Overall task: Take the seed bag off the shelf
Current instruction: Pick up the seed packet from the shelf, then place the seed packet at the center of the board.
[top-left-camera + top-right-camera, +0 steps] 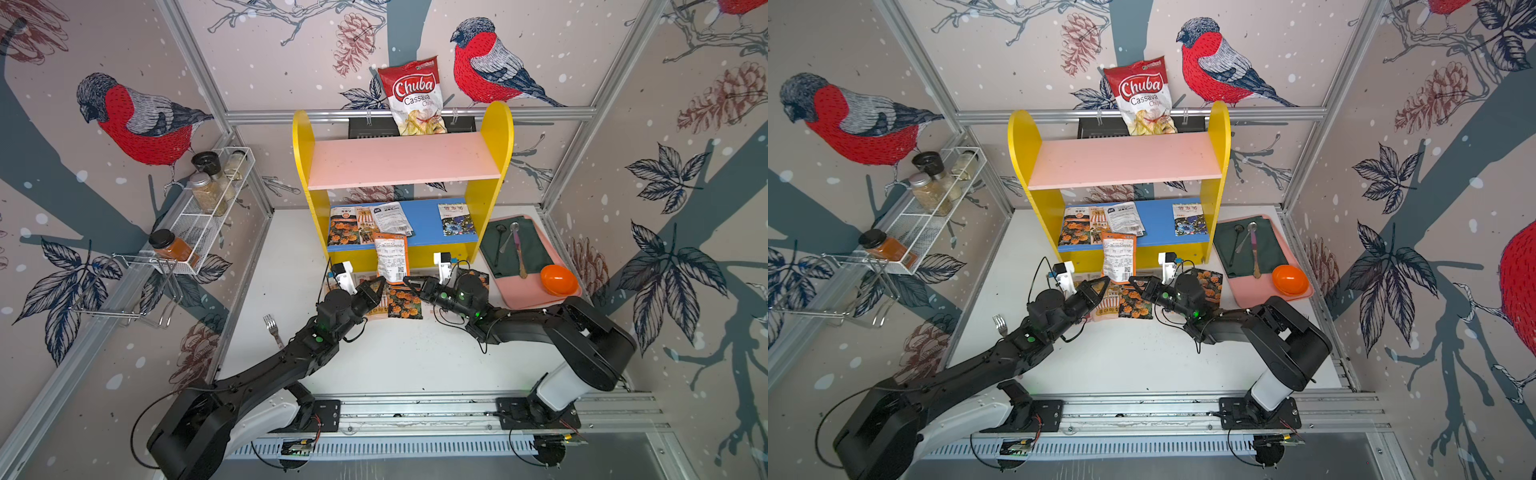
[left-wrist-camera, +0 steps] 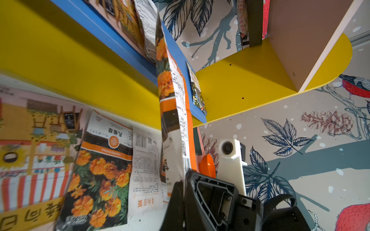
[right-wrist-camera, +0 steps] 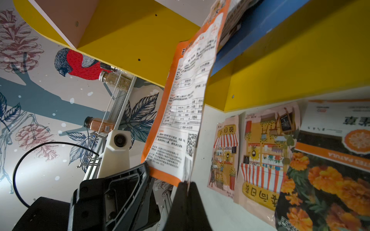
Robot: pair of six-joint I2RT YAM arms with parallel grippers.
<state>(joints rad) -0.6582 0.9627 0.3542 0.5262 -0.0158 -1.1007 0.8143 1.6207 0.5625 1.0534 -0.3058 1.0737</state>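
An orange-and-white seed bag (image 1: 390, 257) (image 1: 1119, 257) stands upright in front of the shelf (image 1: 494, 137), its upper end overlapping the front edge of the blue lower board (image 1: 424, 220). My left gripper (image 1: 380, 284) (image 2: 180, 183) is shut on its lower left corner. Facing it, my right gripper (image 1: 409, 282) (image 3: 187, 183) is shut on the lower right corner. In the wrist views the bag (image 2: 176, 112) (image 3: 186, 112) rises from the pinched jaws. Other seed bags (image 1: 353, 226) lie on the blue board. The pink upper board (image 1: 403, 160) is bare.
More seed bags (image 1: 399, 303) lie flat on the table under the grippers. A chips bag (image 1: 413, 95) stands behind the shelf. A white wire spice rack (image 1: 208, 216) hangs left. At right a pink tray (image 1: 536, 291) holds spoons and an orange bowl (image 1: 559, 279). A fork (image 1: 272, 328) lies left.
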